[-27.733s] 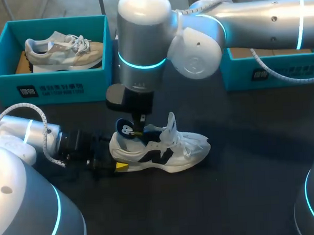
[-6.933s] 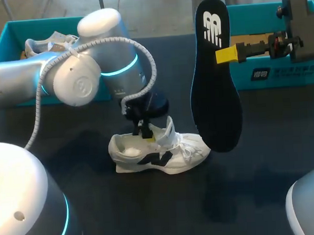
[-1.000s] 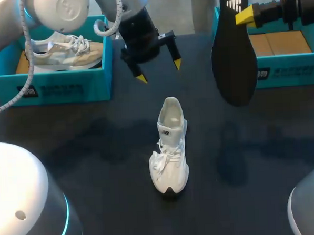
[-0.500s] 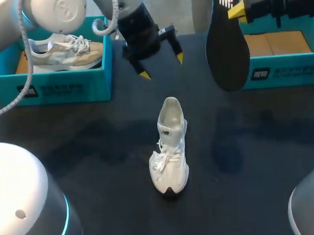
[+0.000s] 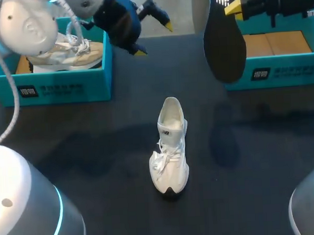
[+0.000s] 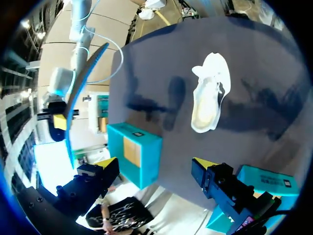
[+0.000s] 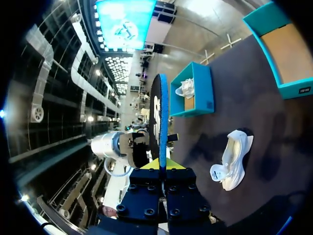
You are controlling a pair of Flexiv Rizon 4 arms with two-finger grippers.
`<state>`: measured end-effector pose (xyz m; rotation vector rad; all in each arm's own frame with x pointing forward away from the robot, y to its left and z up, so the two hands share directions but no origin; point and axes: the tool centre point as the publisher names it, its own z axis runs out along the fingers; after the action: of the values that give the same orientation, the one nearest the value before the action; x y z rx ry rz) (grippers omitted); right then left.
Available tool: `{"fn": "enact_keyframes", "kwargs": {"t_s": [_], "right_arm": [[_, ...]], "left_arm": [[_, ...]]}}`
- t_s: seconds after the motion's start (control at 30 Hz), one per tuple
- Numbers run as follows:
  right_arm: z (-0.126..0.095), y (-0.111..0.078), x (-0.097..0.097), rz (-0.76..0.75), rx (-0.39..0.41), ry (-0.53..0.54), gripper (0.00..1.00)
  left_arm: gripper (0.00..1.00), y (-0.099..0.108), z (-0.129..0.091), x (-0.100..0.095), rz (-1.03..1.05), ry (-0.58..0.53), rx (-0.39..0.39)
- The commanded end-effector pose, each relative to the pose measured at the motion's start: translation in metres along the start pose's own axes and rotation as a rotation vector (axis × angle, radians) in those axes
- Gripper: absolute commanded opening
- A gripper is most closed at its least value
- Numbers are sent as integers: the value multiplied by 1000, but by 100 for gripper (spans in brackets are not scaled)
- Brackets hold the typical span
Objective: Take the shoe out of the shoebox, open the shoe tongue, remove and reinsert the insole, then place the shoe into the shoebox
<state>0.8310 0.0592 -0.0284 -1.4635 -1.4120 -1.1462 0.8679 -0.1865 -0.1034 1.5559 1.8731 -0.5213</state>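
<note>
A white shoe (image 5: 169,148) stands alone mid-table, toe toward the front edge, its mouth wide and tongue pulled forward; it also shows in the left wrist view (image 6: 208,98) and the right wrist view (image 7: 232,159). High at the back right, my right gripper (image 5: 233,7) is shut on the heel end of the black insole (image 5: 224,40), which hangs down with its toe end lowest. The insole (image 7: 162,122) is edge-on between the fingers (image 7: 159,164). My left gripper (image 5: 153,40) hangs open and empty, raised beyond the shoe (image 6: 155,164).
A teal shoebox (image 5: 50,83) at the back left holds a beige shoe (image 5: 64,48). A second teal shoebox (image 5: 280,66) at the back right has only cardboard inside. Bare dark tabletop surrounds the white shoe.
My left arm has risen and drawn back toward the far left, its open gripper tilting. The right gripper has carried the insole well up and toward the back right. The shoe has not moved.
</note>
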Motion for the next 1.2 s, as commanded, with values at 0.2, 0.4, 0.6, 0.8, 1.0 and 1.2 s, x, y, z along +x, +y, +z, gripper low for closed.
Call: {"fn": "enact_keyframes", "kwargs": {"t_s": [0.2,0.4,0.6,0.8,1.0,1.2], "right_arm": [[8,20,12,39,-11,34,0],[12,31,20,80,-6,80,0],[24,37,27,108,47,72,0],[35,39,30,115,61,63,0],[42,42,30,126,55,66,0],[54,47,28,149,63,55,0]], "left_arm": [[100,2,-15,-21,57,-260,-16],[100,4,-24,-42,81,-391,-14],[100,1,-32,-66,111,-501,-4],[100,-4,-31,-82,131,-578,17],[100,-11,-30,-91,133,-644,50],[100,-19,-29,-101,144,-698,72]]}}
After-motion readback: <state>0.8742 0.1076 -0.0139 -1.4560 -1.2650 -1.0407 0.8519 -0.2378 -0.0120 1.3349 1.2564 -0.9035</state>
